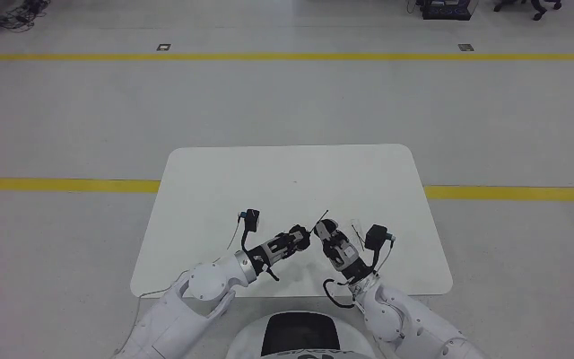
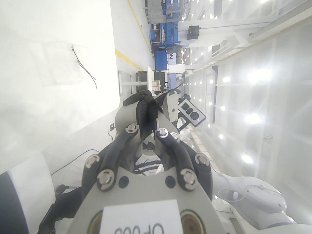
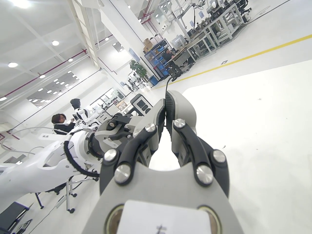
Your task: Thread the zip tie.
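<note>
Operator: Jaws of the right gripper [image 3: 166,103] are pressed together on the zip tie [image 3: 167,83]. Its thin black tail stands out past the fingertips, above the table [image 1: 269,170].

Observer: And the left gripper [image 2: 146,98]?

Operator: Those jaws are together as well, with the dark pads meeting at the tips. I cannot tell whether the tie's head sits between them. The two grippers are just beside each other, tip to tip, over the near middle of the table.

Observer: So I'd judge the step in hand is feeding the tail into the head.

Operator: Agreed. To do it well, hold the tail with little free length so it cannot flex, and line it up square with the slot. Then advance one arm slowly while the other serves as a fixed rest.

Observer: Anything else around?

Operator: A clear sheet [image 2: 61,62] lies flat on the table with a thin black strand [image 2: 84,70] on it, perhaps a spare tie. Both are well apart from the work, so they are no obstacle. The real hindrance is the grippers themselves. Their fingers crowd the meeting point and hide the head, so alignment looks hard to check.
</note>
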